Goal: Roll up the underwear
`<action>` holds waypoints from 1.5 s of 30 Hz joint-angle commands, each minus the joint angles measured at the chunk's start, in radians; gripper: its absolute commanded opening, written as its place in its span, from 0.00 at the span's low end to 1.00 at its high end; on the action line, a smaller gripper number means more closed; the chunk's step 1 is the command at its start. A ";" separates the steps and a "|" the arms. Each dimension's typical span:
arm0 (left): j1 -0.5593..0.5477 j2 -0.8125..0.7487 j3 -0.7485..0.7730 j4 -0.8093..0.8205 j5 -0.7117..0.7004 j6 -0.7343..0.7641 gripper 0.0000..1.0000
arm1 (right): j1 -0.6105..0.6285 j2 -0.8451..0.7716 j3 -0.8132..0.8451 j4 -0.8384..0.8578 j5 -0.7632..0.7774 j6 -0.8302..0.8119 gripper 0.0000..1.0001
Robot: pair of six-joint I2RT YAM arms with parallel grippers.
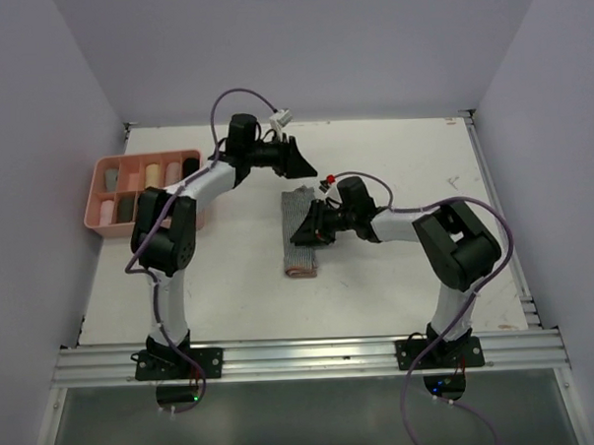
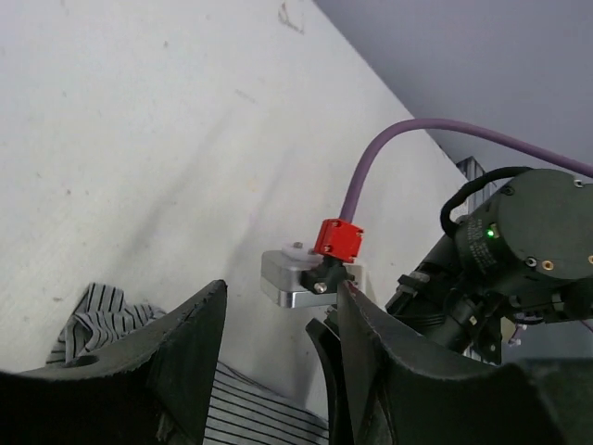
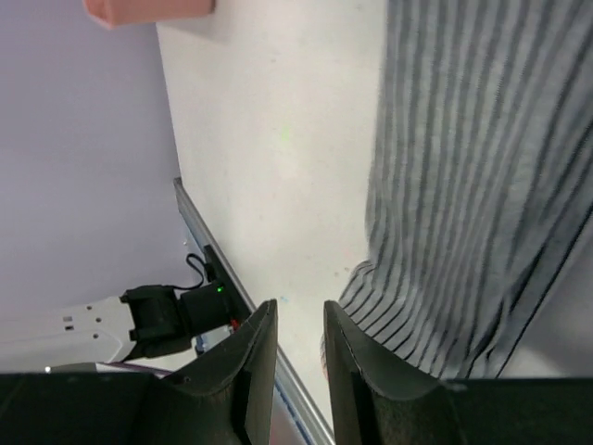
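The grey striped underwear (image 1: 296, 254) lies flat on the worktop (image 1: 403, 169) near its middle, folded into a narrow strip. Its long axis runs from the far side toward the arm bases, leaning slightly right at the near end. That near end looks thicker and paler, perhaps folded over, though it is too small to tell. The right end effector (image 1: 315, 225) sits low at the strip's right edge, about midway along. In the wrist view its jaws are only narrowly parted with nothing between them, and the striped cloth lies just beside one finger (image 3: 347, 371). The left end effector (image 1: 296, 163) hangs just beyond the strip's far end, released and empty. Its fingers hide most of the cloth in its own wrist view. A pink tray (image 1: 92, 207) stands well apart at the far left.
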 commanded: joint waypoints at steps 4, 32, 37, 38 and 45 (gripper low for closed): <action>0.045 -0.173 0.022 -0.063 0.021 0.088 0.55 | -0.013 -0.078 0.116 -0.233 0.039 -0.162 0.31; -0.371 -0.871 -1.037 0.068 -0.528 1.294 0.56 | -0.019 0.232 0.070 -0.326 0.045 -0.387 0.25; -0.434 -0.853 -1.081 0.123 -0.550 1.375 0.57 | -0.020 0.221 0.069 -0.328 0.041 -0.386 0.26; -0.439 -0.850 -1.078 0.125 -0.553 1.374 0.57 | -0.019 0.208 0.072 -0.328 0.039 -0.381 0.27; -0.440 -0.889 -1.083 0.100 -0.575 1.356 0.57 | -0.019 -0.008 0.075 -0.320 0.007 -0.270 0.33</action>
